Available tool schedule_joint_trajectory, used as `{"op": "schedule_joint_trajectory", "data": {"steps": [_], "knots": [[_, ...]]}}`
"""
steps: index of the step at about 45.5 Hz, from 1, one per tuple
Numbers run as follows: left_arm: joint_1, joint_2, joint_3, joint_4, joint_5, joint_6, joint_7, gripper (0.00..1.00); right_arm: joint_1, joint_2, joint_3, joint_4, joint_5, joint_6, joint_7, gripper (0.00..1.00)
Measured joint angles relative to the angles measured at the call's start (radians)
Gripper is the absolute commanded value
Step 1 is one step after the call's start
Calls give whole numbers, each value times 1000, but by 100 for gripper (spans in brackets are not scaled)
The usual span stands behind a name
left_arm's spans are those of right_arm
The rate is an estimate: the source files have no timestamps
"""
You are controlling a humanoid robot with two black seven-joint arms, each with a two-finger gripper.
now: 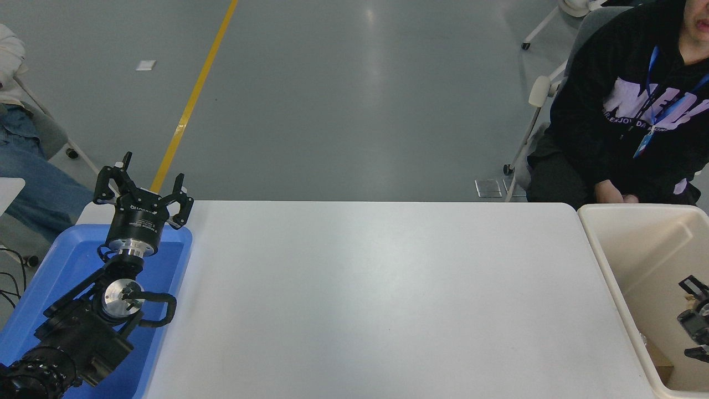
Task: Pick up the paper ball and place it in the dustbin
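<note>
The cream-beige dustbin (606, 266) stands at the table's right end, cut off by the picture's edge. My right gripper (695, 321) shows only in part at the right edge, over the inside of the dustbin. No paper ball shows clearly. A small brown patch (662, 367) lies low in the dustbin behind its near wall, and I cannot tell what it is. My left gripper (143, 191) is open and empty, parked above the far end of the blue tray (66, 249) at the lower left.
The white table (376, 299) runs between the tray and the dustbin. A person in a black hoodie (631, 111) sits at the far right behind the dustbin, with a hand (609, 193) near its far rim. Another person's leg (39, 188) is at the far left.
</note>
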Motion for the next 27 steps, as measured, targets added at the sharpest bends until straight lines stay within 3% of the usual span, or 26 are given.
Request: {"op": "schedule_joint_trajectory", "data": {"steps": [12,16,21,27], "knots": [[0,0,0,0,0,0,0,99,19,-2,5,18,1,-16,0,80],[0,0,0,0,0,0,0,99,31,-4,6,33,1,-18,0,93],[0,0,0,0,0,0,0,99,55,-22,7,64,1,-20,0,99],[0,0,0,0,0,0,0,99,96,-58,8,139,2,-21,0,99]]}}
